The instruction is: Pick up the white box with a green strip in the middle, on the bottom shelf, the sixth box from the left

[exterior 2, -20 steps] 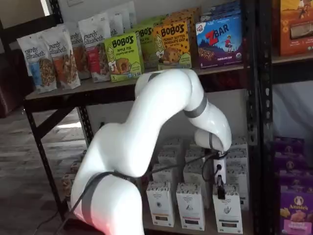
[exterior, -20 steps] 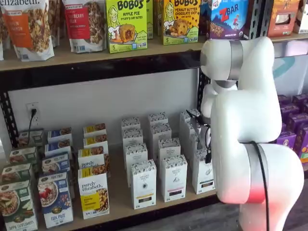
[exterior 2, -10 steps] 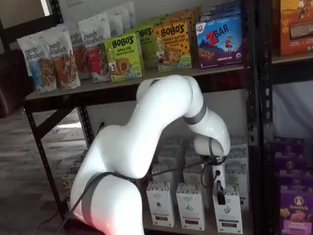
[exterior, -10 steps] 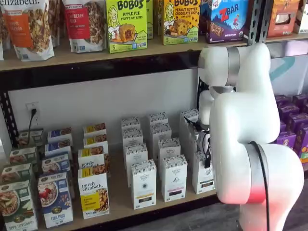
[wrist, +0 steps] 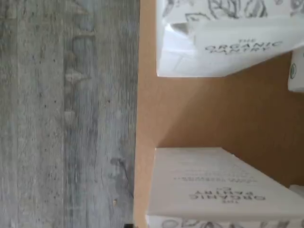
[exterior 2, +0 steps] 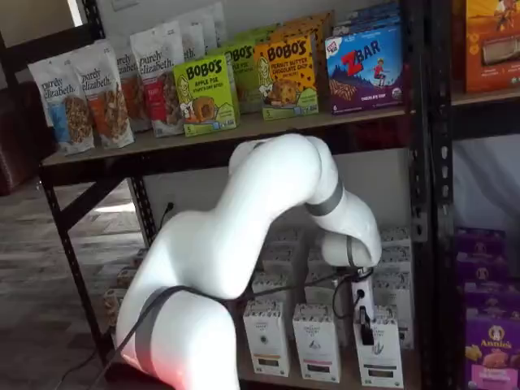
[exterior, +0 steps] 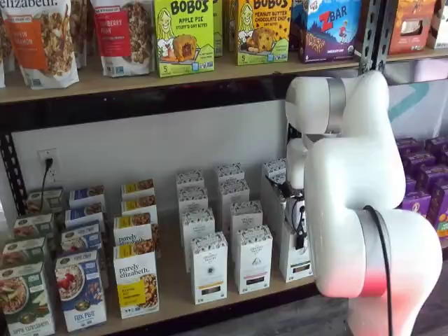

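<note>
Arm (exterior 2: 268,203) lower, nearer the white box (exterior 2: 379,345).

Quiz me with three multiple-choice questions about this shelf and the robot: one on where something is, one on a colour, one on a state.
1. Where is the claw?
A. Up among the snack bags
B. Low down, by the top of the white box on the bottom shelf
C. Resting on the floor

2. What colour is the Bobo's Apple Pie box?
A. Blue
B. Pink
C. Green

3. How is the white box placed?
A. Standing upright on the shelf
B. Lying flat on its side
C. Lifted into the air

Answers:
1 B: in both shelf views the black fingers hang right at that box's top.
2 C: its front is bright yellow-green.
3 A: its base sits on the board and its front faces out.
</note>
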`<action>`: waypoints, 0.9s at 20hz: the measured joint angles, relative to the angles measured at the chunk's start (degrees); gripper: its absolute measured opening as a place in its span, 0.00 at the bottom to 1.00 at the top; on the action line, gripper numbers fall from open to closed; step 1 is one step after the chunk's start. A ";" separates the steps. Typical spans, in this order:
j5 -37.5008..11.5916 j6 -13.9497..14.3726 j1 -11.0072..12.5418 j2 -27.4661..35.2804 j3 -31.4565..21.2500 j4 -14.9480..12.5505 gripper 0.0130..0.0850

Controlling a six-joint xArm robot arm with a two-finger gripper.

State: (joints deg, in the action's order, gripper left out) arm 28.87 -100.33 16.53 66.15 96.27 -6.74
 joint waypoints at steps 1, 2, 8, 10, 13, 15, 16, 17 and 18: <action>-0.09 -0.58 0.04 0.11 0.10 0.65 0.94; -0.06 -1.03 0.08 0.23 0.26 1.13 0.89; 0.65 -0.93 0.08 0.49 0.87 1.01 0.78; 0.98 -0.93 0.04 0.49 1.00 1.04 0.78; 2.42 -0.45 -0.04 0.39 1.44 0.57 0.78; 3.47 -0.16 -0.05 0.30 1.77 0.22 0.78; 3.93 0.04 -0.05 0.22 1.87 -0.03 0.78; 4.14 0.13 -0.03 0.14 1.90 -0.17 0.78; 4.39 0.29 0.01 0.04 1.92 -0.38 0.72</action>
State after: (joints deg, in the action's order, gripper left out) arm 33.25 -100.05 16.53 66.19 98.19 -7.12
